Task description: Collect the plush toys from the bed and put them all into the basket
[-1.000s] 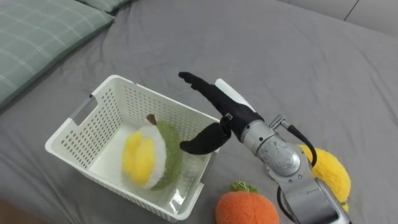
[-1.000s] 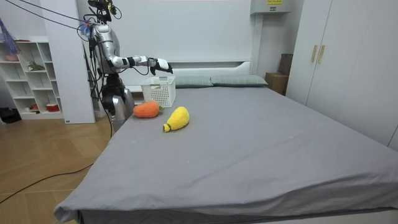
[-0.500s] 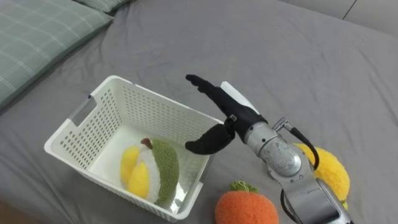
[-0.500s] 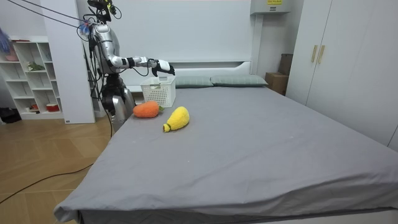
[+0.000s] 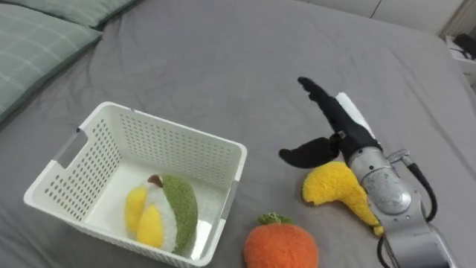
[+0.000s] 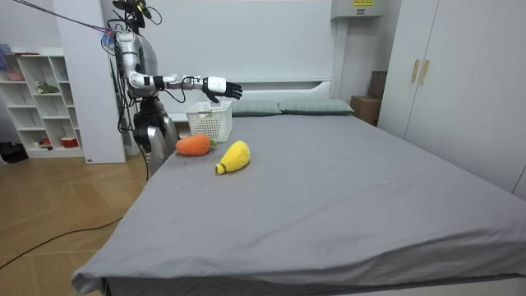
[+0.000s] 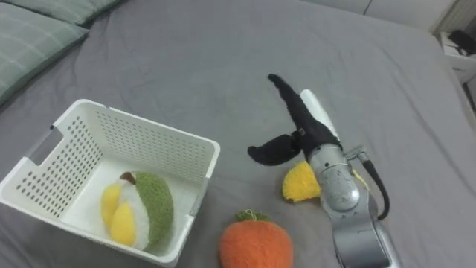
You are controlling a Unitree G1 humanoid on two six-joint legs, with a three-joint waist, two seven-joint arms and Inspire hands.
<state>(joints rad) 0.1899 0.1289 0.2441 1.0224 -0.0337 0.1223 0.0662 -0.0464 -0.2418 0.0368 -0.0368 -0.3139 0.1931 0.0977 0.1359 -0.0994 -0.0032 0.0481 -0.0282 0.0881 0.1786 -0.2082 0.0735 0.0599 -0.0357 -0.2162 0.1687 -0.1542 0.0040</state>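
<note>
On the grey bed sheet (image 5: pixel 223 59), towards the near left, a white perforated plastic basket (image 5: pixel 167 128) is set, and one plush toy of green, yellow and white (image 5: pixel 165 214) is already lying inside it, on the floor of the basket by its near wall. That part of the task can be judged as done.

Two toys are left on the sheet, outside the basket. A round orange plush toy with a green stalk (image 5: pixel 281 244) lies at the near edge, just right of the basket's near right corner. A yellow plush toy (image 5: pixel 335 186) lies further right, near the orange one but apart from it.

Above and just beyond the yellow toy, the right hand (image 5: pixel 343 134) is held out with its dark fingers straight and the thumb spread wide; nothing is held in it. From the room view it is judged to be raised well above the bed, so the yellow toy is not touched.

About a third of the collecting is taken to be finished: the yellow toy is likely to be grasped next, and the orange one is to be carried to the basket as well.

A green checked pillow (image 5: pixel 37 37) is seen at the far left. The robot is stood at the corner of the bed beside a white shelf unit (image 6: pixel 41 99).
</note>
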